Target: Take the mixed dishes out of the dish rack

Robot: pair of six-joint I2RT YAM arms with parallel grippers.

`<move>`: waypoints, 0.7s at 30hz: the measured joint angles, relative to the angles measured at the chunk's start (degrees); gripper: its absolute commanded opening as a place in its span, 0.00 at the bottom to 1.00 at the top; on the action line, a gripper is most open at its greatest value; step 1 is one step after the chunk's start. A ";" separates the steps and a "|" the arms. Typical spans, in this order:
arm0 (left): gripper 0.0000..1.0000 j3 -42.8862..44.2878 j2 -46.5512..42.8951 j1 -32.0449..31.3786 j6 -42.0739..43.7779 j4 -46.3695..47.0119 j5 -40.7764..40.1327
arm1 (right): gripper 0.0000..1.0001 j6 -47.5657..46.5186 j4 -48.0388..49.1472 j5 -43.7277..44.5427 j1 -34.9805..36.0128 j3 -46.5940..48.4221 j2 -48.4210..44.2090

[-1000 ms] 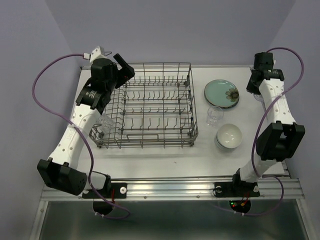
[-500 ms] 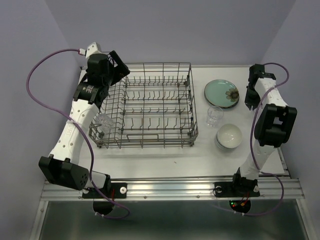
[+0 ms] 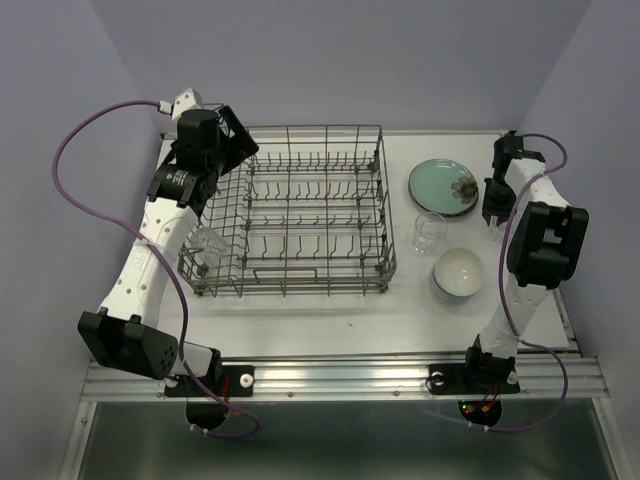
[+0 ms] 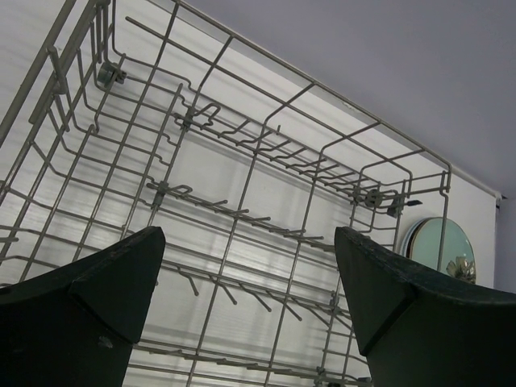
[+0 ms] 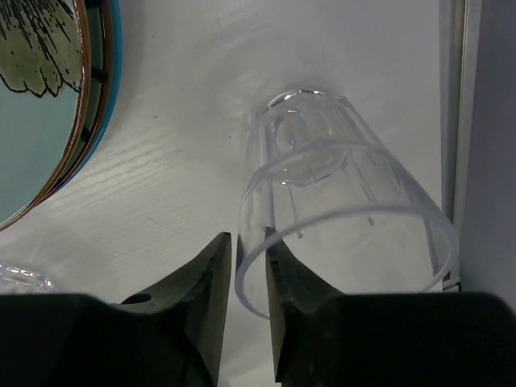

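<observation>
Right gripper [image 5: 247, 246] at a small clear drinking glass [image 5: 339, 185]
The glass rim sits between its nearly closed fingers; I cannot tell if they squeeze. The left gripper [image 4: 248, 238] has fingers spread wide, the big grey wire dish rack [image 3: 383, 200] just in front of them.

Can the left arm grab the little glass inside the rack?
Probably yes. The clear glass sits inside the dish rack, right beside the left arm, with nothing over it. The left fingers are wide open and empty.

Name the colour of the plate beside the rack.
Pale green plate, dark leafy motif; right wrist view shows best.
</observation>
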 measured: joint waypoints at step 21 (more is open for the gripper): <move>0.99 -0.85 -1.40 0.35 1.46 -2.40 -1.79 | 1.00 2.21 4.17 -2.47 -0.02 1.16 -15.26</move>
